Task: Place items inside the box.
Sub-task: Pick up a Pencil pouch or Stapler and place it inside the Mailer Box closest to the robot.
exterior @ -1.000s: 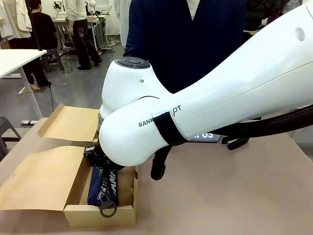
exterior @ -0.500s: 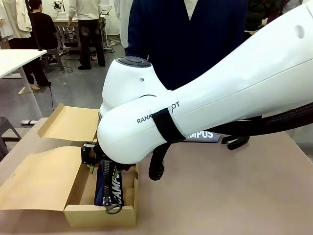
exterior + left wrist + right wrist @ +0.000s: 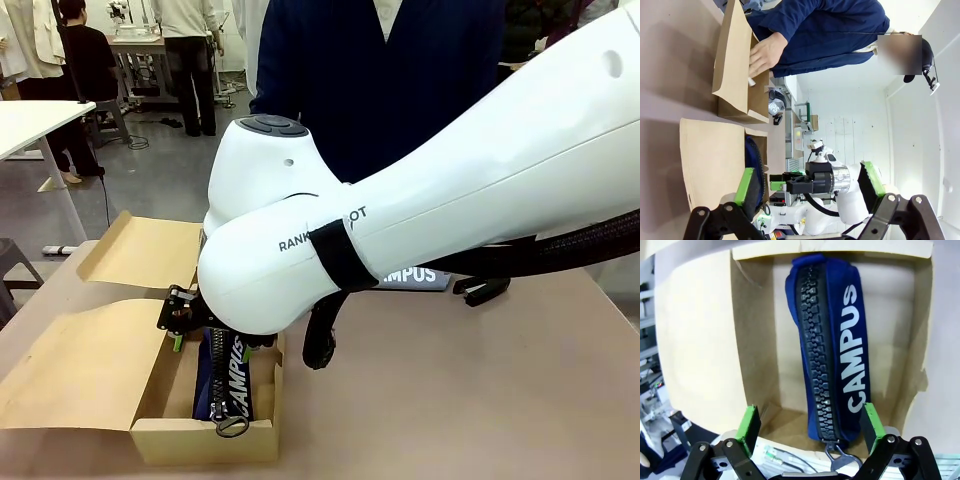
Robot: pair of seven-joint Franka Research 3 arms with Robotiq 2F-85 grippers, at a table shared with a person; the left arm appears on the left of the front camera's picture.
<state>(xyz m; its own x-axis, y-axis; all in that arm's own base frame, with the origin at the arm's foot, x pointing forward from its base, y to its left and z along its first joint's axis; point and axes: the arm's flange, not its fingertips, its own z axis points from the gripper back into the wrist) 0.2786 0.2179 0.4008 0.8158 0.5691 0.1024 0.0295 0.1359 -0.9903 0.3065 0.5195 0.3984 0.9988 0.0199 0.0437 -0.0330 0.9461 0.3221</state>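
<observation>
The right gripper [image 3: 810, 425] has its jaws spread wide with nothing between them, poised over an open brown cardboard box [image 3: 755, 340]. A navy-blue fabric pencil case [image 3: 827, 350], with a chunky black zip and white "CAMPUS" lettering, lies flat and lengthwise on the box floor, in line with the gap between the green pads and clear of both. Bare cardboard shows along both its long sides. The box sits near the bench's [image 3: 450, 400] near left corner, flaps folded outward. The left gripper [image 3: 808, 184] is likewise wide open and empty. A person's hand [image 3: 765, 52] rests on another cardboard box.
</observation>
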